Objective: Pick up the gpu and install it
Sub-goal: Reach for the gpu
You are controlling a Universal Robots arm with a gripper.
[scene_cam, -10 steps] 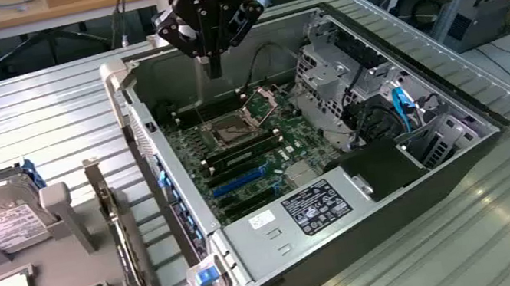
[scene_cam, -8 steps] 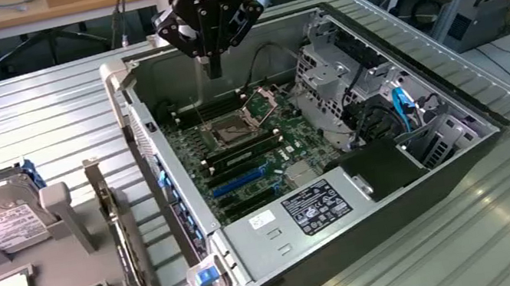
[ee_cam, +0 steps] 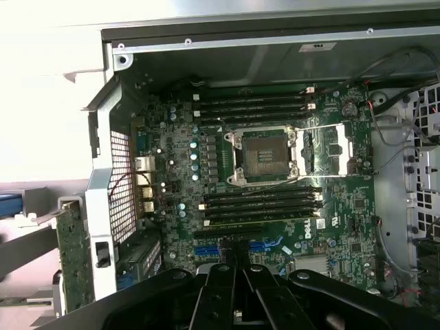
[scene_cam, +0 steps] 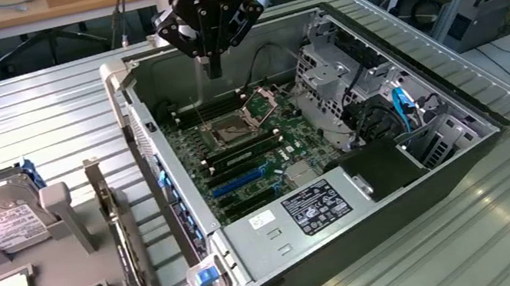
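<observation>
**A:** Where's the gpu [scene_cam: 125, 246] right now?

**B:** Outside the computer case [scene_cam: 243, 258], on the exterior view's left of it. It stands on edge in a slot of the grey holder [scene_cam: 59, 214] on the tabletop [scene_cam: 24, 127], with its silver bracket [scene_cam: 92, 174] sticking up at one end.

**A:** And the claw [scene_cam: 214, 68]?

**B:** Well apart from the card. It hangs over the case, above the motherboard [scene_cam: 247, 156], with its fingers pressed together on nothing.

**A:** How do you reckon the card handles?

**B:** Light and stiff, I'd say, since it's a thin flat board. It's probably fragile too, because the faces carry small parts and the lower edge sits down in the slot.

**A:** So where would you grip it?

**B:** On the exposed upper edge, pinching across the thickness near the middle so it hangs level. The bracket is metal and likely slippery, so a hold there alone would let the card swing. A narrow board could also twist in the fingers, so the grip should be firm but not crushing.
</observation>
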